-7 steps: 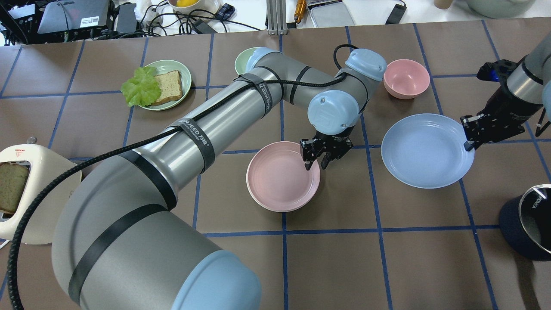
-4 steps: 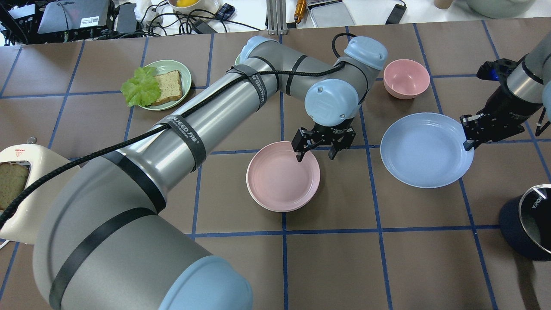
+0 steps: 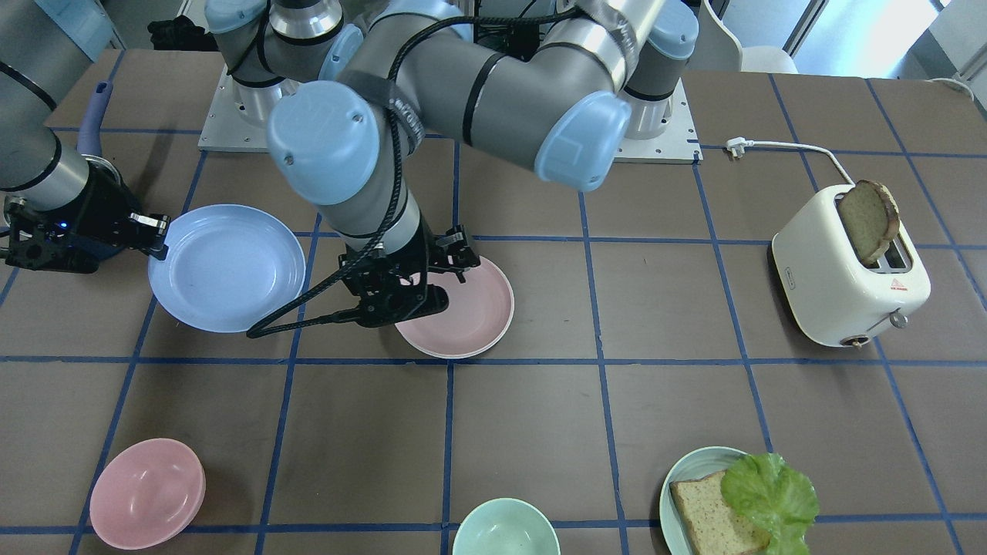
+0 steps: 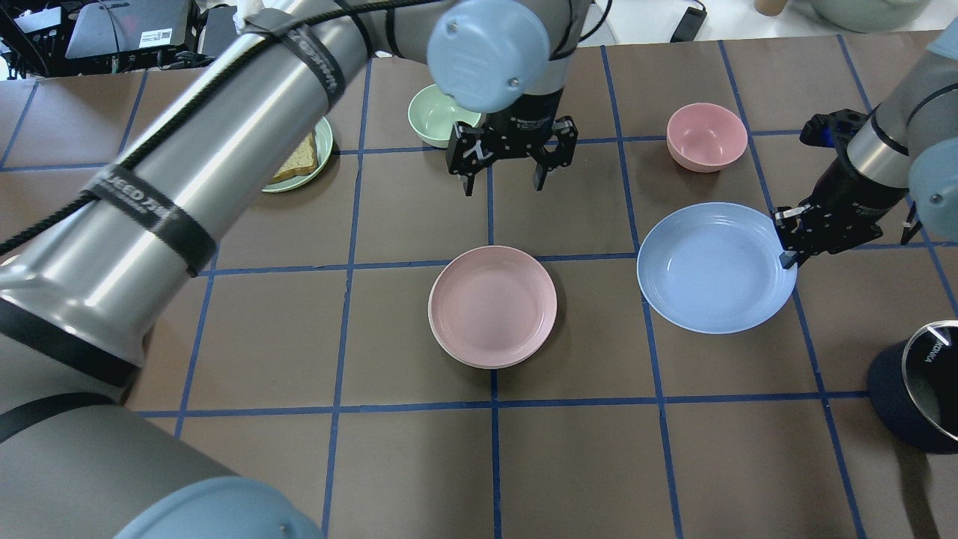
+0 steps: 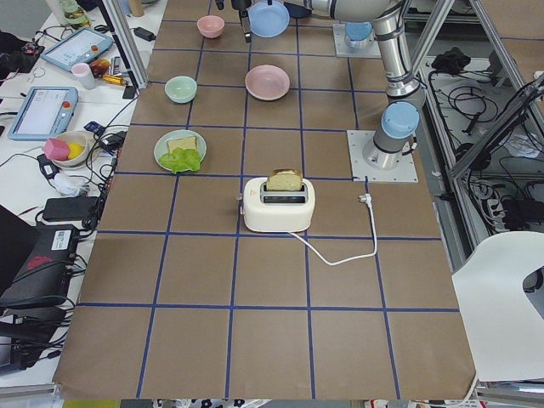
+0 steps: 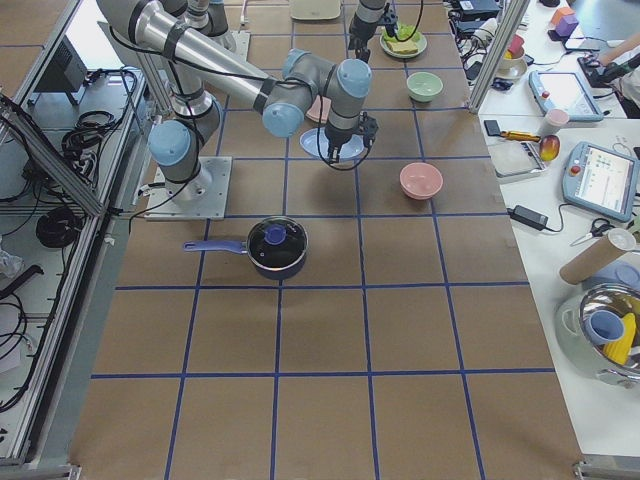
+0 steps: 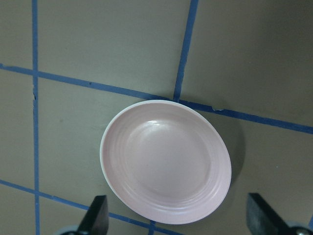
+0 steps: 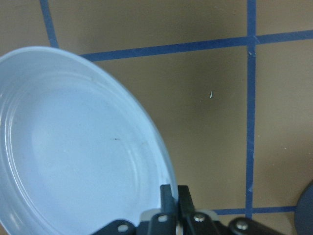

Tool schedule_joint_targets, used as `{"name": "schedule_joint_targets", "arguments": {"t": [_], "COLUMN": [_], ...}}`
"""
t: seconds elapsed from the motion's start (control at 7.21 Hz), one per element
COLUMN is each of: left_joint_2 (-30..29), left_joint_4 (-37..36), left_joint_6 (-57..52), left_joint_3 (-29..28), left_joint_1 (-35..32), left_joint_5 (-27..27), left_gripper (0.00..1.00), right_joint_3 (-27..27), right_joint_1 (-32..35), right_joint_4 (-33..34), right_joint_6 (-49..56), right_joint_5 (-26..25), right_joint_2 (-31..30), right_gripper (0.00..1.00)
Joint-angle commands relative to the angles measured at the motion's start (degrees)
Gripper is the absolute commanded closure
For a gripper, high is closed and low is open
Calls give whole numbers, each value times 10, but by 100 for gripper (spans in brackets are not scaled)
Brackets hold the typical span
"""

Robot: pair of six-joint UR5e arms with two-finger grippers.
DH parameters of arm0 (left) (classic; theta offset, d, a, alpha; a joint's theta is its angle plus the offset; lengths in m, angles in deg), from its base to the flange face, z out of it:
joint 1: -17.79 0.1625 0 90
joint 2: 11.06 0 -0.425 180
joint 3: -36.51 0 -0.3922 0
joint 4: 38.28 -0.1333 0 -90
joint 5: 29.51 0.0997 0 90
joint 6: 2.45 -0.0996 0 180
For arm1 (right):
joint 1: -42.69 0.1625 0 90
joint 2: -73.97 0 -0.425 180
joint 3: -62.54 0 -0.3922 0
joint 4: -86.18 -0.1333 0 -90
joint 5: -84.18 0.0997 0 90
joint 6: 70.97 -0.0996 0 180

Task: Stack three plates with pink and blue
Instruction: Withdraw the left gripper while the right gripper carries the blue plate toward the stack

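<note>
Left claw (image 4: 503, 187): spread wide, empty, now raised on the far side of the pink plate (image 4: 492, 305), whose rim it straddled before. Right claw (image 4: 784, 258): pinching light blue plate (image 4: 711, 269) at its right rim. The plate has shifted slightly left towards the pink one at mid-desk (image 4: 374, 464).

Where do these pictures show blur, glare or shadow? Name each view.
Overhead exterior: the left arm looks smeared, its strap lettering soft. Left wrist: the pink plate bears a highlight and casts shadow toward the view's right. Right wrist: the blue plate shows soft glare along its left inner rim.
</note>
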Motion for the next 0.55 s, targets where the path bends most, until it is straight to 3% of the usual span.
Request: {"name": "schedule_joint_targets", "arguments": {"t": [0.0,0.42], "left_joint_2": [47,129], "left_joint_4": [9,7], "left_joint_6": [-109,-176], "left_joint_3": [25,120], "left_joint_1": [44,111], "left_joint_5": [0,-2], "left_gripper": [0,0], "right_joint_3": [-11,-15], "right_joint_1": [54,165], "right_joint_4": [4,31], "right_joint_6": [-50,-206], "right_joint_5": [13,24], "right_joint_2": [-3,-3], "right_gripper": [100,100]}}
